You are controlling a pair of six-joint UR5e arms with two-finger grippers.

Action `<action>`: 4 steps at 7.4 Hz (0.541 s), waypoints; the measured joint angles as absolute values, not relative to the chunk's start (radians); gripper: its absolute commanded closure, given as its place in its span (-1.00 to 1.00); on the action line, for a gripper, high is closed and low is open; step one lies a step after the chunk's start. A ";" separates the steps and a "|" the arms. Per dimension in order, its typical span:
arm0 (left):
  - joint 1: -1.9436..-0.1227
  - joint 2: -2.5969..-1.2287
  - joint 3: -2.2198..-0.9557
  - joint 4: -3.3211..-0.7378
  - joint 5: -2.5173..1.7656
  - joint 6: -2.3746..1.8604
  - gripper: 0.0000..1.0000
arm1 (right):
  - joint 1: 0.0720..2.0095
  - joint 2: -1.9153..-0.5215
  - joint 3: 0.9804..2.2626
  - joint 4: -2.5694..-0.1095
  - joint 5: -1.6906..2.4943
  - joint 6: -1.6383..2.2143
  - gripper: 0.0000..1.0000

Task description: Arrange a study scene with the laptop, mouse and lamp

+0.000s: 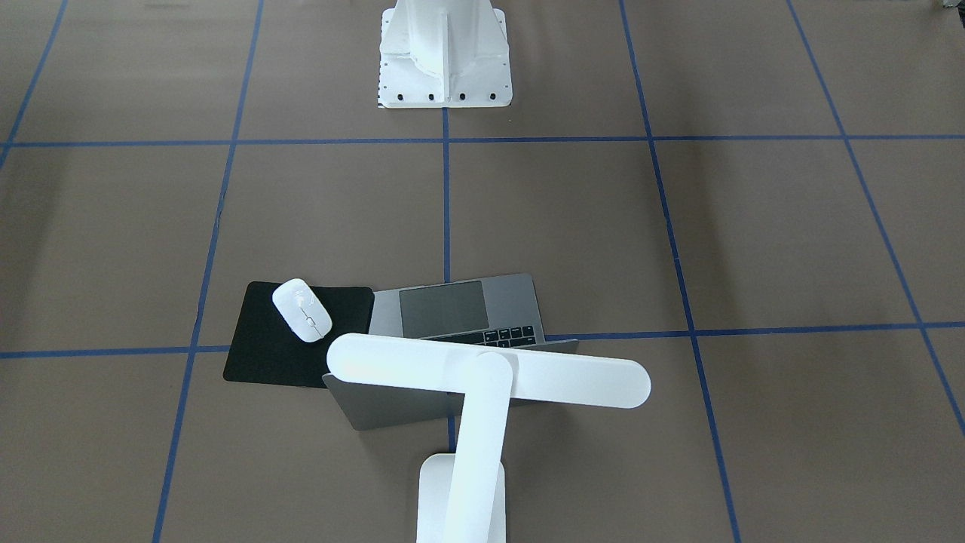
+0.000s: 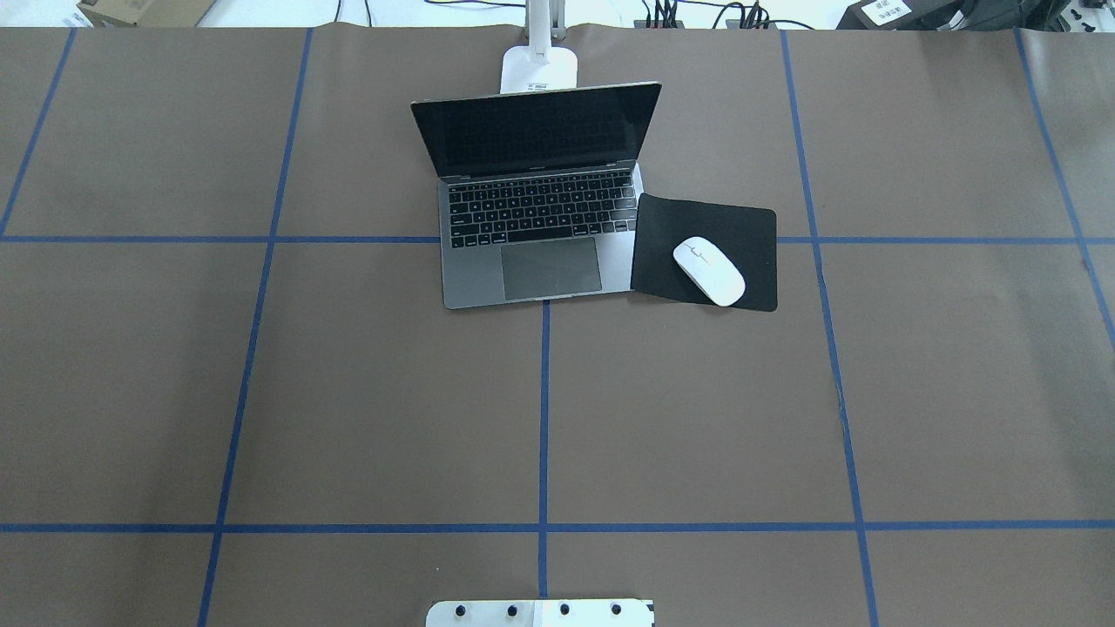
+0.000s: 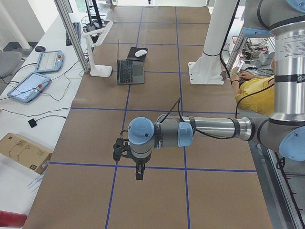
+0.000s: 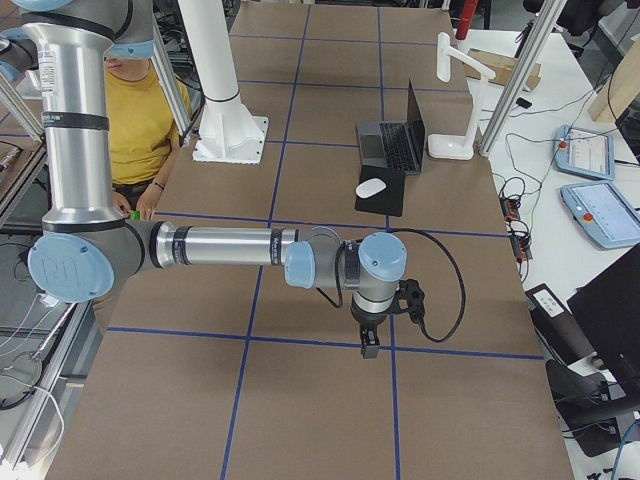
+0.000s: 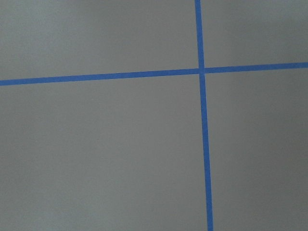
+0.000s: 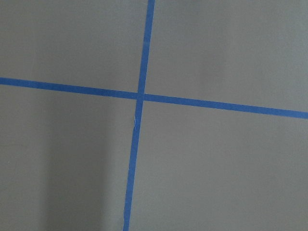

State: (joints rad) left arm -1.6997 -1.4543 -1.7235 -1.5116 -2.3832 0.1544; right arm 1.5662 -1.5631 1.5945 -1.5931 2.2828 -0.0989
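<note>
Tool states cannot be told from any view. Exterior left: the left tool (image 3: 138, 172) hangs pointing down over the brown counter (image 3: 157, 200), near a crossing of blue tape lines (image 3: 152, 167) and well apart from the laptop (image 3: 129, 71). Exterior right: the right tool (image 4: 369, 345) hangs likewise, holding nothing visible. Exterior front-facing: the lamp (image 1: 482, 377) stands behind the open laptop, its bar head above the lid; the mouse (image 1: 301, 310) lies on a black mat (image 1: 264, 354) just beside the laptop. Overhead exterior: the laptop's screen is dark, the lamp's base shows behind the lid, and the mat sits against the laptop's right edge. Wrist views: only counter and crossing tape lines.
</note>
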 measured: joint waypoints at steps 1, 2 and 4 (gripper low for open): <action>-1.700 -1.453 -1.724 -1.528 -2.387 0.154 -1.00 | 1.566 -1.561 1.598 -1.592 2.282 -0.101 -1.00; -1.700 -1.452 -1.725 -1.540 -2.389 0.154 -1.00 | 1.566 -1.559 1.599 -1.591 2.281 -0.102 -1.00; -1.700 -1.451 -1.723 -1.547 -2.390 0.154 -1.00 | 1.566 -1.558 1.600 -1.591 2.280 -0.105 -1.00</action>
State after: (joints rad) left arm -1.6997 -1.4508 -1.7230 -1.5468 -2.3898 0.1540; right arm 1.5662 -1.5580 1.6003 -1.5908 2.2800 -0.1053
